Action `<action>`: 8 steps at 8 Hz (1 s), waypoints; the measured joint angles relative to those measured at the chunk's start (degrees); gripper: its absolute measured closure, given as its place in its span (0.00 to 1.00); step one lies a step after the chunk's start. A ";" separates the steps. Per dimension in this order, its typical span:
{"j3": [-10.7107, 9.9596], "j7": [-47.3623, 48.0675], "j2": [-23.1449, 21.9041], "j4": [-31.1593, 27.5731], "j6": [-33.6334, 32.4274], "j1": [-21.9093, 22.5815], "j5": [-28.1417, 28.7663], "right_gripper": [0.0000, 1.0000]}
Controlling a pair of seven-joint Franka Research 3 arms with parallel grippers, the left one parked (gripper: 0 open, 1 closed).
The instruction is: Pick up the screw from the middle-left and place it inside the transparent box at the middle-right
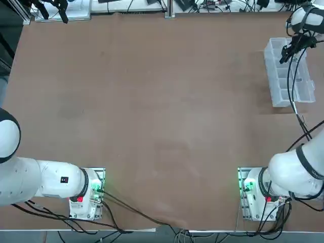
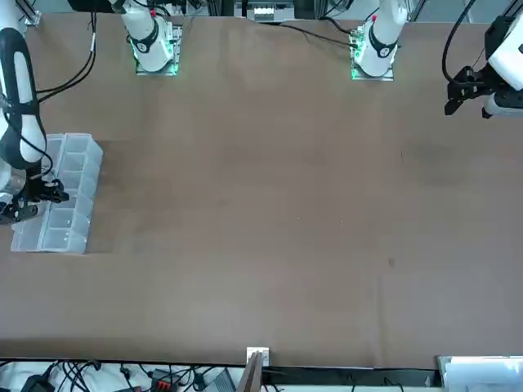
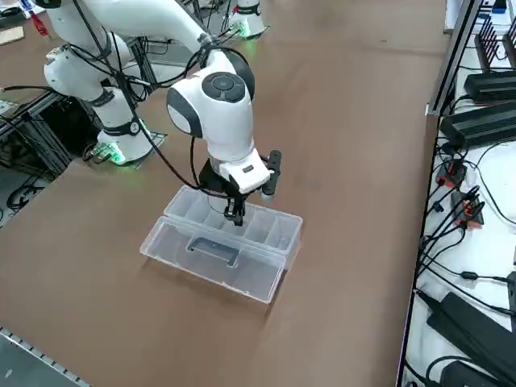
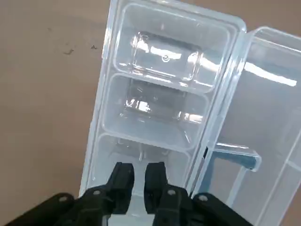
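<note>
While the transparent box [image 1: 287,74] lies at the right edge of the table [image 1: 162,116] with its lid [image 3: 214,258] folded flat open beside the row of compartments, the right gripper [image 4: 139,175] hangs directly over one of these compartments, close above the tray. In the wrist view its two fingers [image 4: 120,181] stand near to each other, with only a thin gap between the tips, and nothing can be seen pinched between them. The right side view shows the gripper [image 3: 235,216] pointing straight down into the compartment row, about in the middle of the box's length. In the front view the box [image 2: 59,194] is at the picture's left, with the gripper [image 2: 33,200] partly covering it. The screw itself I cannot find in any view: it is not visible on the brown table surface, not between the fingertips, and the clear compartments that show in the wrist view have only light reflections inside.
</note>
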 joint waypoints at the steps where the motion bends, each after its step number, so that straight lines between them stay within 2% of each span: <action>1: 0.00 0.00 0.00 0.10 0.05 0.00 -0.01 0.75; 2: 0.00 0.00 0.00 0.22 0.09 0.00 -0.01 0.70; 3: 0.00 0.00 0.00 0.52 0.19 0.00 -0.01 0.60; 4: 0.10 0.00 -0.05 1.61 0.11 0.02 0.00 0.55; 5: 0.53 0.00 -0.35 3.63 -0.79 0.19 0.08 0.40; 7: 1.36 0.10 -2.41 9.40 -6.01 1.61 2.04 0.02; 8: 1.48 0.10 -4.41 11.92 -8.93 2.70 3.53 0.00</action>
